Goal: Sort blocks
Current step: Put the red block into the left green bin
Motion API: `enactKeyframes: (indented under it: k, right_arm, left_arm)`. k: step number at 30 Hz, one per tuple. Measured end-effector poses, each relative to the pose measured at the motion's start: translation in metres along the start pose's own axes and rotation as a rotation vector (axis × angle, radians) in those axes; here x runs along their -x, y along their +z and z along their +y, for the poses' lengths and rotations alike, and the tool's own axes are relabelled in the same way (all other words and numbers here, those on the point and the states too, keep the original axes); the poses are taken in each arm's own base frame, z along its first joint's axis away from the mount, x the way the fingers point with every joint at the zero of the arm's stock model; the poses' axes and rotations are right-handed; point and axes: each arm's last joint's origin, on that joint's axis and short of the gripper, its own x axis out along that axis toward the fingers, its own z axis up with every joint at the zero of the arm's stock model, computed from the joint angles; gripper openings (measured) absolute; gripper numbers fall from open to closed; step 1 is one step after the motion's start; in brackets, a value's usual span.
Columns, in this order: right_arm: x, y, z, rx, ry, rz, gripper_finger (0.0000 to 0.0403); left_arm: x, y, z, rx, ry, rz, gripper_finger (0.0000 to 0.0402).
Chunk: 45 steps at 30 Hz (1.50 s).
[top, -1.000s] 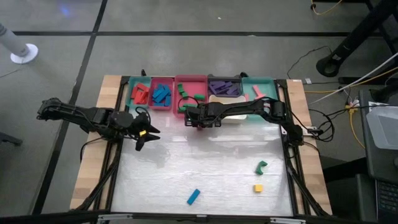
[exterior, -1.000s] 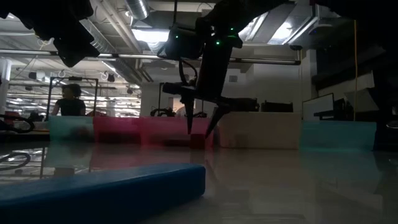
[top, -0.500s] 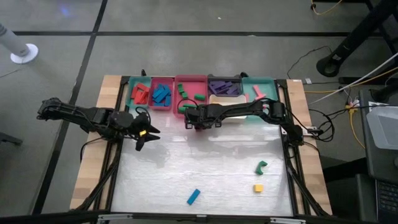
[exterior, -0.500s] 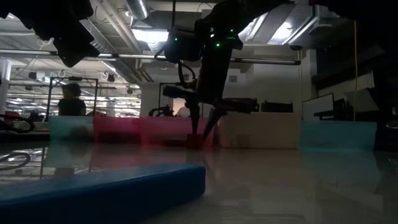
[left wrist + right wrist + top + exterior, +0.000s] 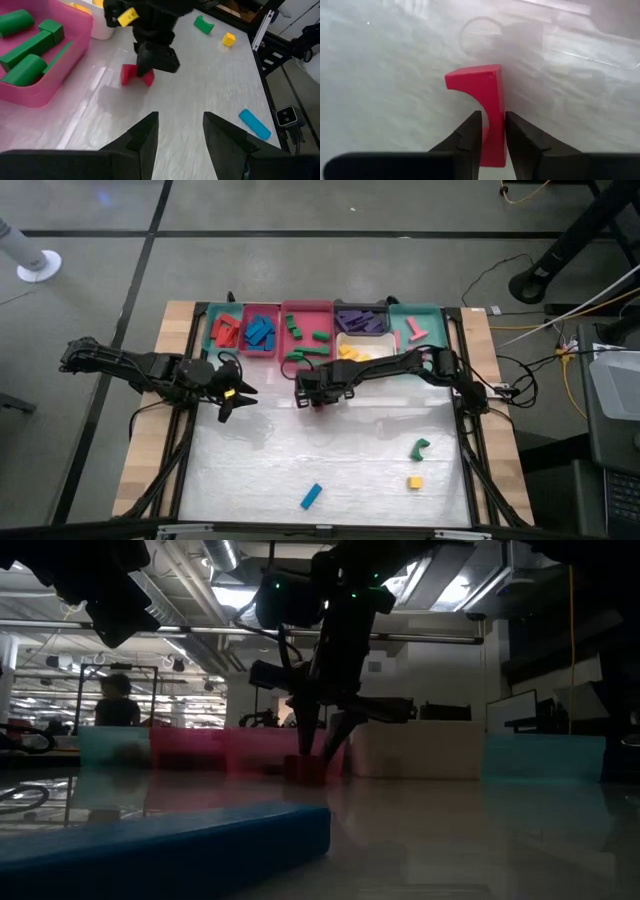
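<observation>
Blocks are partly sorted already: you can see red ones in the teal tray at the far left, blue ones in the small pink tray next to it, green ones in the large pink tray, purple ones in the black tray, and yellow ones in the white tray. A pink block lies in the teal tray on the far right.

Your right gripper is down near the tabletop just in front of the large pink tray, its fingers pinched on a red block with a curved notch; the block's lower end sits between the two fingers. From the low view that red block looks to be at or just above the surface; which one, you cannot tell.

Your left gripper hovers at the left side of the tabletop, fingers apart and holding nothing.

Three blocks lie loose on the near part of the tabletop: a blue bar, a green curved piece and a small yellow cube just beside it.
</observation>
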Motion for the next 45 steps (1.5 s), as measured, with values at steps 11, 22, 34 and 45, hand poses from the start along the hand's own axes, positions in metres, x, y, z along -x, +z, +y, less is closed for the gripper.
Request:
enactKeyframes:
  k: [11, 22, 34, 45]
  right_arm:
    - [0.005, 0.001, 0.030, 0.153, 0.289, -0.100, 0.0019]
    - [0.040, 0.039, 0.069, 0.116, 0.849, -0.375, 0.0026]
    - [0.059, 0.091, 0.060, 0.210, 1.012, -0.494, 0.0034]
    - [0.066, 0.088, 0.064, 0.424, 1.133, -0.427, 0.0036]
  left_arm:
    - [0.017, 0.004, 0.001, 0.096, -0.049, -0.087, 0.0143]
    - [0.053, 0.006, 0.005, 0.170, -0.158, -0.266, 0.0143]
    - [0.062, 0.012, 0.013, 0.402, 0.052, -0.495, 0.0143]
    - [0.064, 0.013, 0.017, 0.340, 0.201, -0.563, 0.0143]
